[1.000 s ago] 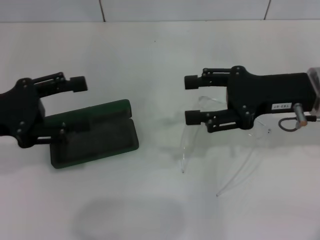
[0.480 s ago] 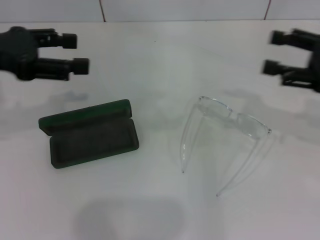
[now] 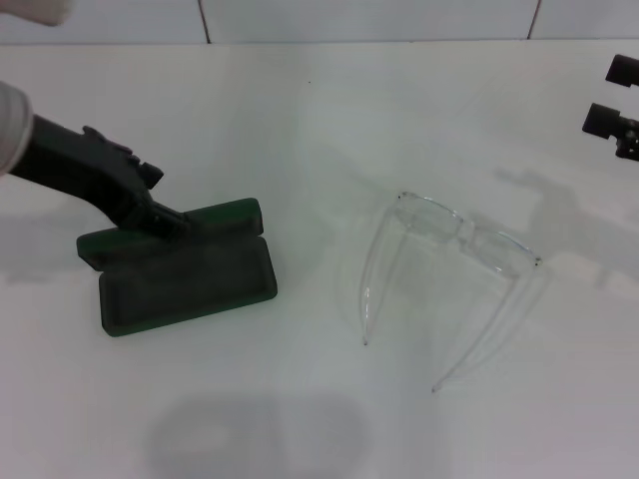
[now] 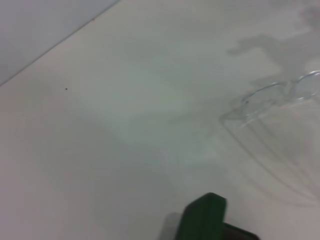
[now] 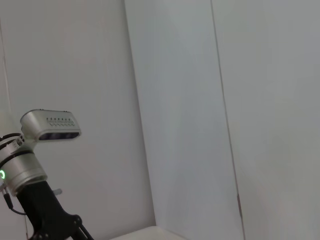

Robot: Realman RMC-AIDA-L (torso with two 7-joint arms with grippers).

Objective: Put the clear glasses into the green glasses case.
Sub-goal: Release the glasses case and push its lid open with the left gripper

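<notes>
The green glasses case [image 3: 186,271] lies open on the white table at the left, its lid [image 3: 172,226] folded back on the far side. My left gripper [image 3: 168,214] reaches down from the upper left and its tip is above the lid's far edge. The clear glasses [image 3: 462,236] stand to the right of the case, both thin arms unfolded and pointing at the table's front. My right gripper [image 3: 613,94] is open at the far right edge, well away from the glasses. The left wrist view shows the glasses [image 4: 278,95] and a corner of the case [image 4: 203,220].
A tiled white wall [image 3: 359,18] runs along the back of the table [image 3: 300,399]. The right wrist view looks at the wall and at my left arm with its grey wrist camera and black gripper [image 5: 31,150].
My left arm has swung down from the back left to above the case's lid. My right gripper has drifted farther right, now half out of the head view. Case and glasses have not moved.
</notes>
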